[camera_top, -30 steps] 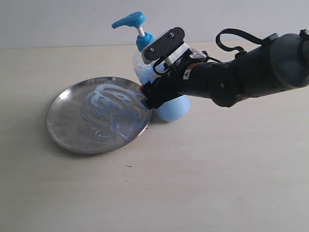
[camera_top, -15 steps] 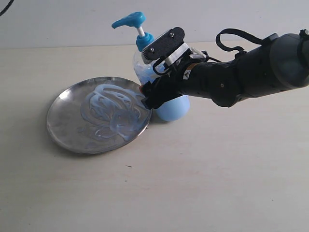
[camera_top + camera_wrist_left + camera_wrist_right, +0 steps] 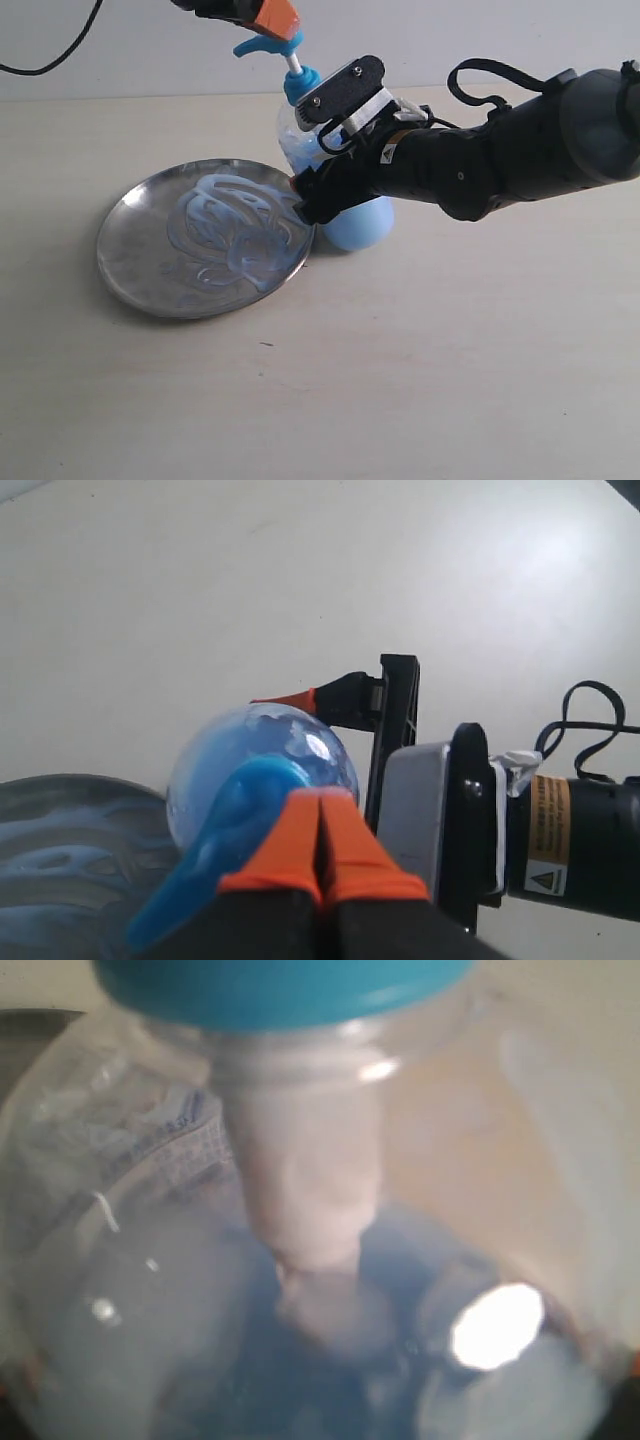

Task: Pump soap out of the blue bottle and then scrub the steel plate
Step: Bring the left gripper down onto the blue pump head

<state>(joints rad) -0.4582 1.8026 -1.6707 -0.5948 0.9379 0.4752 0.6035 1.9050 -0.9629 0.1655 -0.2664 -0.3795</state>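
As the blue bottle (image 3: 358, 225) stands upright, spout toward the steel plate (image 3: 130, 252), right fingers (image 3: 340, 90) clasp it widely; left fingers (image 3: 300, 842) are pinched together.

A clear plastic pump bottle (image 3: 300, 755) holding pale blue liquid is seen from above, its bright blue pump head (image 3: 215, 850) close and blurred. The left gripper (image 3: 321, 810), orange fingers pressed together, sits over that pump head. A black, orange-tipped finger (image 3: 345, 693) of the right arm touches the bottle's side. Just beside the bottle lies a round steel plate (image 3: 60, 790) smeared with whitish-blue soap swirls (image 3: 50, 870).
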